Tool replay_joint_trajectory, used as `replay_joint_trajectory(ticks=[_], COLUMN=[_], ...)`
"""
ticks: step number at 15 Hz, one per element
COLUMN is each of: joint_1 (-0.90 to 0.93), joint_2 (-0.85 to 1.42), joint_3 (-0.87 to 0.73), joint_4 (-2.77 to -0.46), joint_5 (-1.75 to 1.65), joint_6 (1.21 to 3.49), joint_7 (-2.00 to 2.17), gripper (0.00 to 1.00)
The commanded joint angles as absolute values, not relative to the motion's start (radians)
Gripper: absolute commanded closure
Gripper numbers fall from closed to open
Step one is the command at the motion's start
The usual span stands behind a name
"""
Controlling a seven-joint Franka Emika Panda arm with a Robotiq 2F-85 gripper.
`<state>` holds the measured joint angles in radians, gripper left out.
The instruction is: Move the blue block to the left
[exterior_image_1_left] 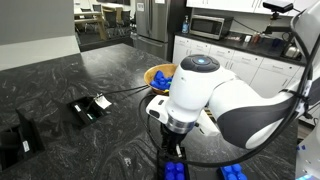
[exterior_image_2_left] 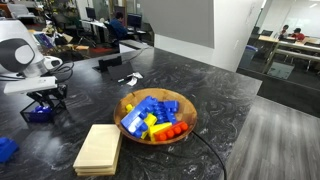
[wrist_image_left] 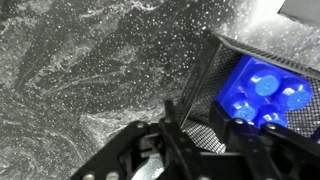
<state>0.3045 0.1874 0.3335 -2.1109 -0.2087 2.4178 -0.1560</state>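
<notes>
The blue block [wrist_image_left: 262, 90] is a studded blue brick in an open black mesh basket. In the wrist view my gripper [wrist_image_left: 205, 115] has its fingers on either side of the basket's wall, and the blue brick lies inside the basket to the right. In both exterior views the gripper [exterior_image_1_left: 172, 155] [exterior_image_2_left: 42, 103] points straight down with the basket's wall between its fingertips, at or just above the dark marbled counter. The arm hides part of the block.
A wooden bowl [exterior_image_2_left: 180, 128] [exterior_image_1_left: 152, 72] of loose coloured bricks stands on the counter. A light wooden block [exterior_image_2_left: 100, 148] lies beside it. A plain blue brick [exterior_image_1_left: 235, 172] [exterior_image_2_left: 5, 150] lies near the gripper. Black objects [exterior_image_1_left: 88, 108] and a cable lie farther off.
</notes>
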Motion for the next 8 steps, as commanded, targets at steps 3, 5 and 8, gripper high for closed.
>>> replay_joint_trajectory(ticks=[3, 5, 8], joint_1=[0.306, 0.304, 0.297], joint_2=[0.185, 0.173, 0.150], joint_3=[0.328, 0.325, 0.313], joint_4=[-2.099, -2.099, -2.094], joint_5=[-0.187, -0.188, -0.187], joint_6=[2.418, 2.415, 2.403], joint_7=[-0.190, -0.185, -0.179], gripper=[0.98, 1.00, 0.99])
